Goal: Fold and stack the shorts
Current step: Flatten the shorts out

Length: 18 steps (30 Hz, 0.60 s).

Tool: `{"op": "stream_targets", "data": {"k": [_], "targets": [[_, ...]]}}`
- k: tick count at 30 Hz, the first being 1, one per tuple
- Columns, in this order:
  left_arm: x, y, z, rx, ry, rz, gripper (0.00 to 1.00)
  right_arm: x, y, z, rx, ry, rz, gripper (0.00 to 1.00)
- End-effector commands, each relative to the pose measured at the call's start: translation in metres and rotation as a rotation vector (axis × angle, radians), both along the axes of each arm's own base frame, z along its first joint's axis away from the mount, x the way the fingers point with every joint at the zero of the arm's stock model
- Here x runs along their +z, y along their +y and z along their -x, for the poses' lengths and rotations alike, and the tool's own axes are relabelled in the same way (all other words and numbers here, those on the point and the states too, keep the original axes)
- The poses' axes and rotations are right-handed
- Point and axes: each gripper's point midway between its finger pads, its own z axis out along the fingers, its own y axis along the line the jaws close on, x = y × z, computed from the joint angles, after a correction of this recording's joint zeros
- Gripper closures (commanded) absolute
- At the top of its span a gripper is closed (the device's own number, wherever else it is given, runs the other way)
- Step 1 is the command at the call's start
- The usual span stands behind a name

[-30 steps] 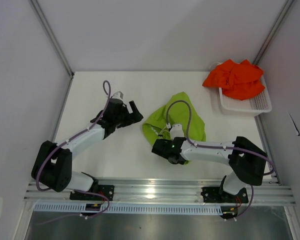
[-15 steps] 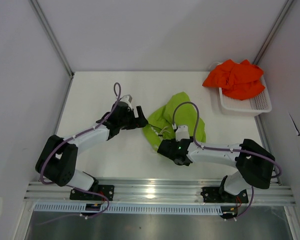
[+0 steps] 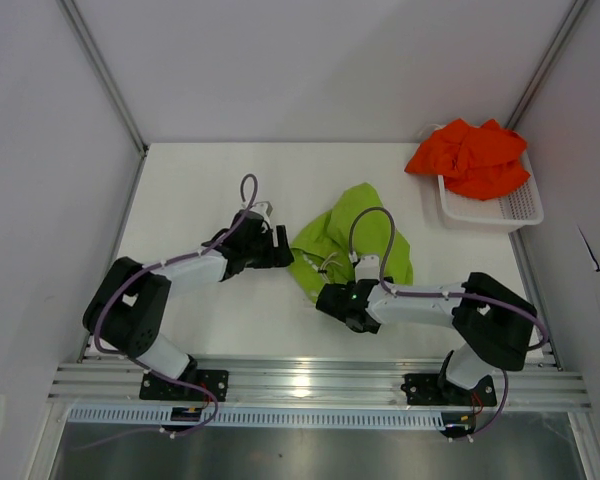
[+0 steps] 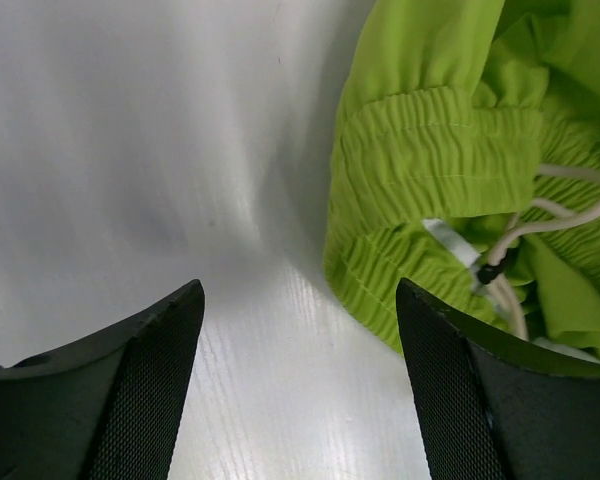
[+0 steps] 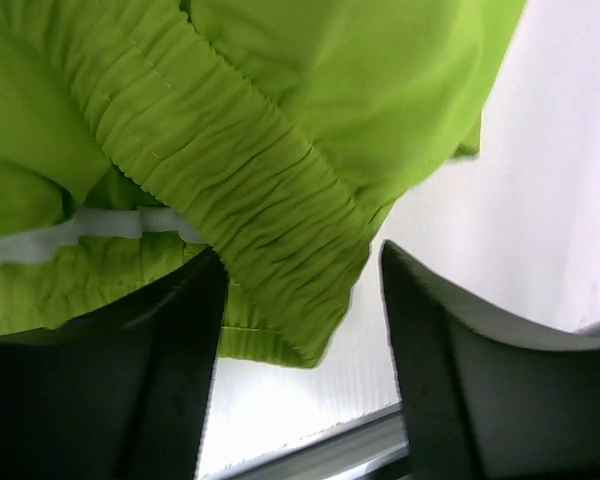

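The lime green shorts (image 3: 352, 238) lie crumpled mid-table, their ribbed waistband (image 4: 435, 150) and white drawstring (image 4: 570, 200) showing in the left wrist view. My left gripper (image 3: 283, 252) is low at their left edge and open (image 4: 298, 290). Bare table lies between its jaws, and the right finger (image 4: 470, 390) sits beside the waistband. My right gripper (image 3: 332, 288) is at the shorts' near edge and open (image 5: 300, 255). A waistband corner (image 5: 280, 200) hangs loose between its jaws. The orange-red shorts (image 3: 470, 155) are heaped on the white basket (image 3: 510, 212) at the back right.
The metal rail (image 3: 310, 382) carrying both arm bases runs along the near edge. White walls close off the left, back and right of the table (image 3: 200, 180). The basket stands against the right wall.
My right gripper has opened, letting go of the green shorts, which settled on the table. My left arm swung right up to the shorts' left edge, its jaws narrowing slightly.
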Motion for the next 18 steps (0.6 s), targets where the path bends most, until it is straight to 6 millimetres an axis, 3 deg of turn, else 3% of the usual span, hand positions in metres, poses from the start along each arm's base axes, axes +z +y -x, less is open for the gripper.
{"op": "stream_targets", "data": {"k": [1, 4, 13, 14, 18], "targets": [[0.0, -0.008, -0.011, -0.051, -0.056, -0.036, 0.21, 0.012, -0.013, -0.016, -0.106, -0.131, 0.081, 0.39], [-0.002, -0.011, -0.015, -0.072, -0.097, -0.054, 0.22, 0.014, -0.014, -0.016, -0.113, -0.165, 0.081, 0.47], [0.017, -0.024, -0.038, -0.039, -0.254, -0.115, 0.22, 0.022, -0.01, -0.026, -0.106, -0.222, -0.019, 0.65], [0.019, -0.025, -0.041, -0.027, -0.267, -0.129, 0.22, 0.022, -0.008, -0.028, -0.1, -0.224, -0.029, 0.76], [0.009, -0.026, -0.052, -0.003, -0.259, -0.169, 0.28, 0.025, -0.009, -0.03, -0.087, -0.24, -0.059, 0.95]]}}
